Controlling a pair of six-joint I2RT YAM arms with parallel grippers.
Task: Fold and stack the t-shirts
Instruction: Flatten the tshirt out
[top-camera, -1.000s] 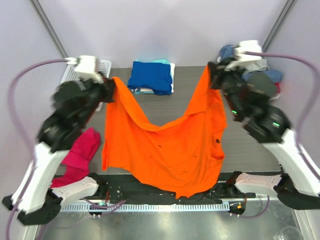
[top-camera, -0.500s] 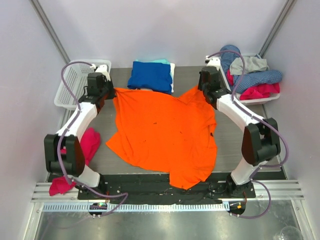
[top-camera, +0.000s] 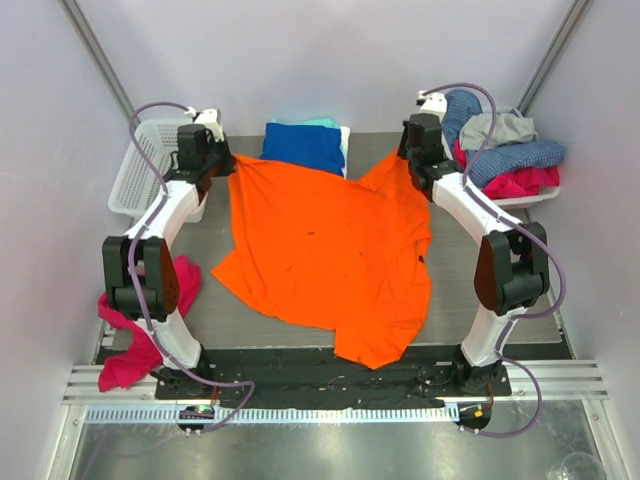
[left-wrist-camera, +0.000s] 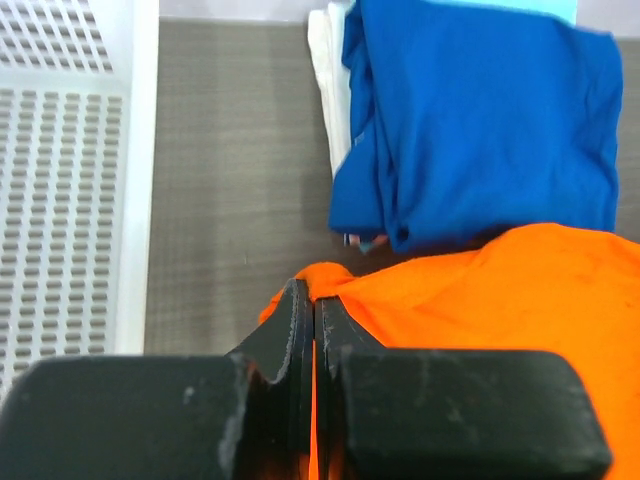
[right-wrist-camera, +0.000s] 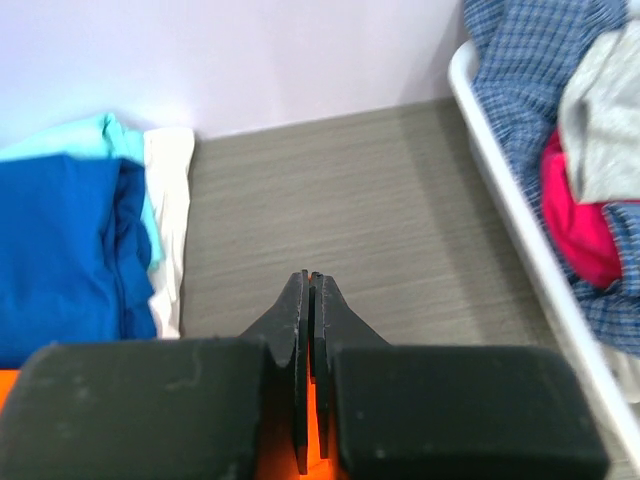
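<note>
Bright orange cloth t-shirt (top-camera: 325, 255) is held up by its two far corners above the dark grey wood-grain table (top-camera: 470, 290). Its near tip lies over the black base plate (top-camera: 270, 375). Its far edge reaches the stack at the back: folded royal blue t-shirt (top-camera: 303, 150) on top, pale teal and white layers under it. In the left wrist view, orange looks to be touching the blue one's near edge.

Left gripper (left-wrist-camera: 307, 295): jaws pinched together on a thin fold of orange cloth at the far-left corner. Right gripper (right-wrist-camera: 308, 285): same, jaws closed, a sliver of orange between them at the far-right corner. Both arms are reached out toward the back.

My read on handling: light, limp, 0 stiffness. It sags wherever unsupported and drags into wrinkles on the table, so it needs 2 grip points. Pinch at the edges, hem or shoulder seams; the middle would just bunch. Some rumpling shows by the left gripper.

Also around: white perforated plastic basket (top-camera: 140, 175) far left, white bin of unfolded clothes (top-camera: 520, 198) far right, crumpled pink garment (top-camera: 175, 285) by the left arm.
</note>
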